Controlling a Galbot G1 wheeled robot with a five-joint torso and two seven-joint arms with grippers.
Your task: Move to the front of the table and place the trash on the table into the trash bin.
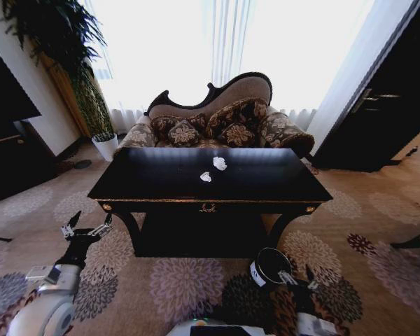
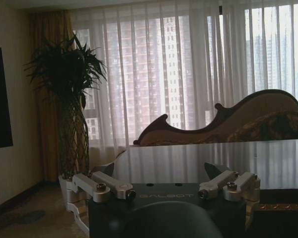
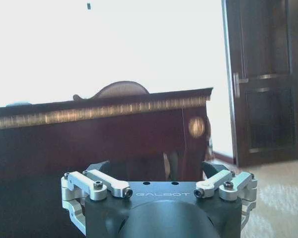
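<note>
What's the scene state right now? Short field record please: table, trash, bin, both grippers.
table: black table ahead of robot, sofa behind it
trash: two white paper lumps on the tabletop near centre, apart from each other
trash bin: black trash bin on the carpet in front of the table, right of centre
left gripper: open, low by the table's front left corner, holding nothing
right gripper: open, below tabletop level, facing the table's front rail, holding nothing

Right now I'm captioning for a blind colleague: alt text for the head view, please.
Two white crumpled trash pieces lie on a glossy black table before a patterned sofa. The black trash bin stands on the floral carpet beside the open right gripper; the open left gripper hangs left.
</note>
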